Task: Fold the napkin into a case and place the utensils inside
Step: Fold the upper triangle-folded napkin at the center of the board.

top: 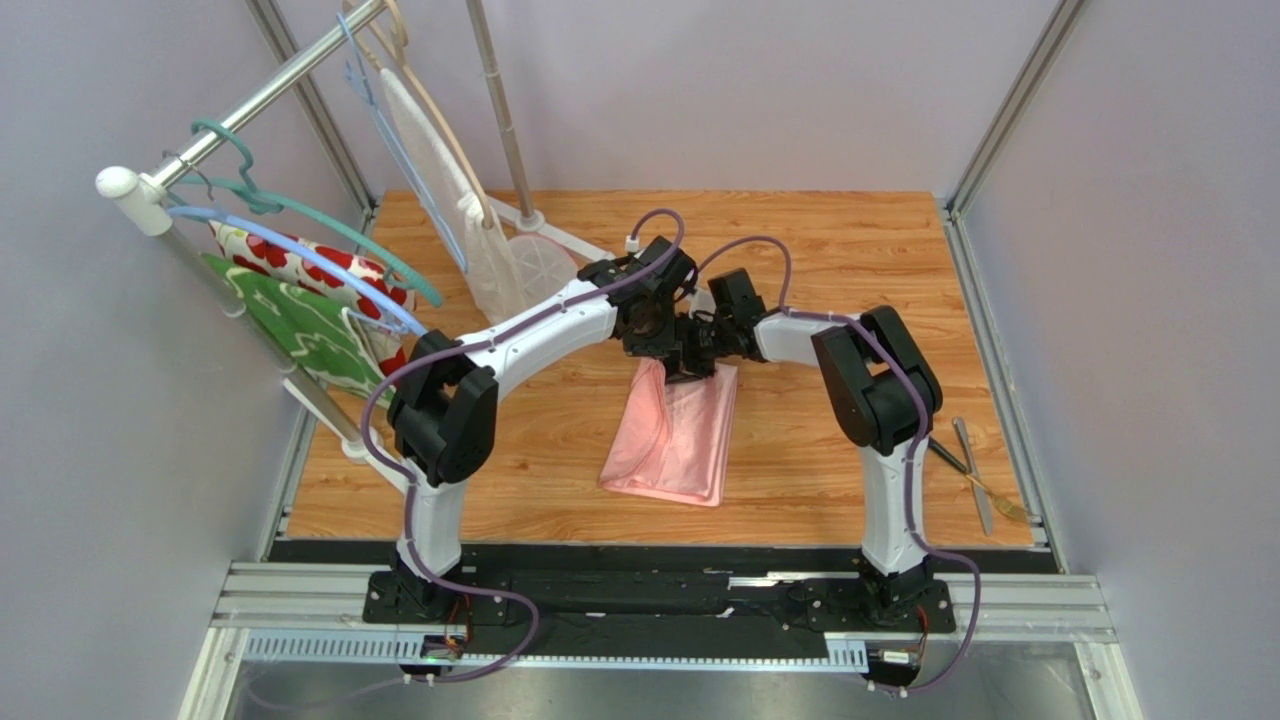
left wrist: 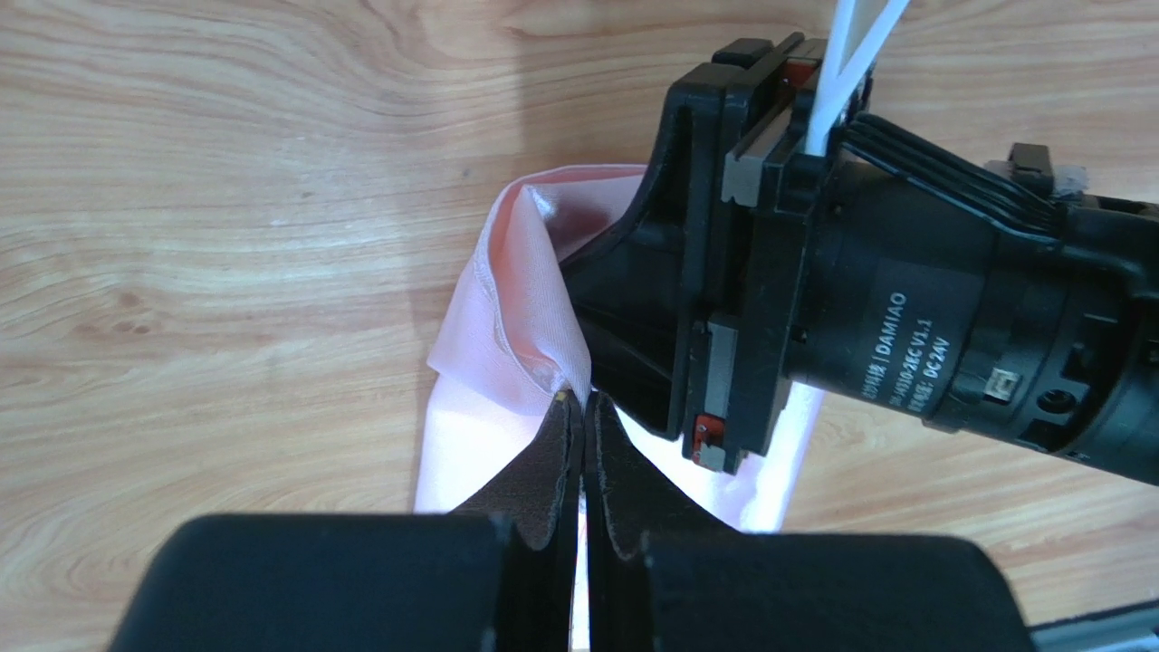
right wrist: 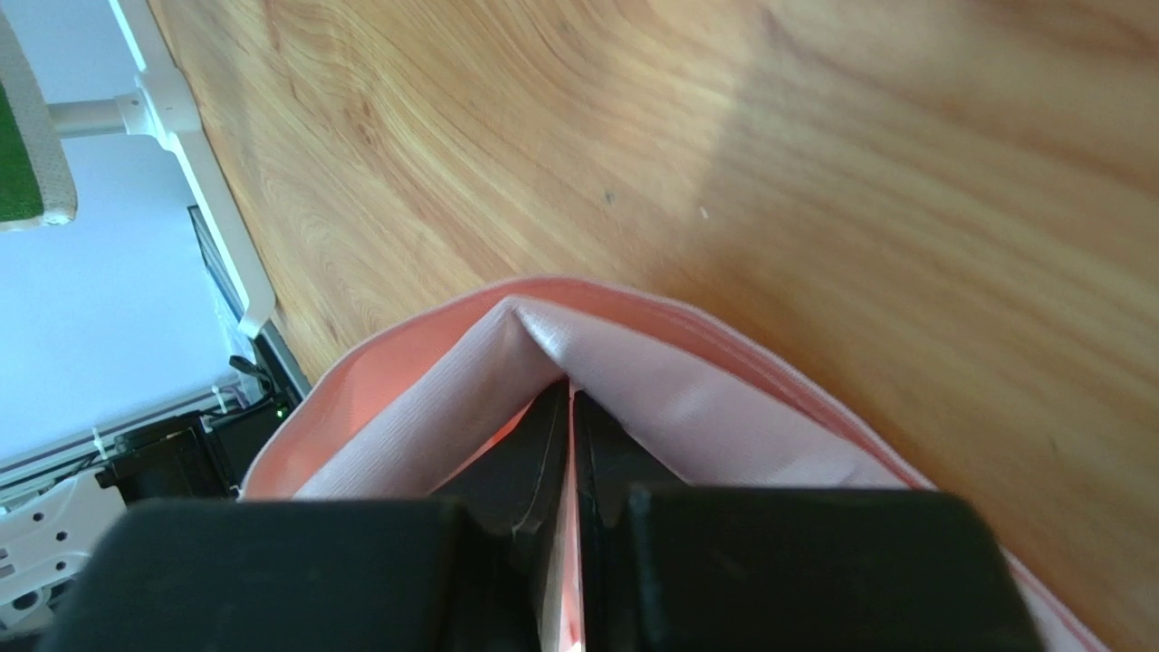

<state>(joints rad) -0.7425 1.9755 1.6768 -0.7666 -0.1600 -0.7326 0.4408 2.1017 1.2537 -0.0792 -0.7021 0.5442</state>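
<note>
As left gripper (left wrist: 582, 414) and right gripper (right wrist: 570, 408) clamp its far end, napkin (top: 672, 443) runs front-to-back.

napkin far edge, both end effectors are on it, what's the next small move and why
Probably pull that edge a little to the right with the right arm, then let go with the left. The left end effector and right end effector are each shut on the far edge of the pink napkin, close together, while the rest lies flat, so the left one can let go.
</note>
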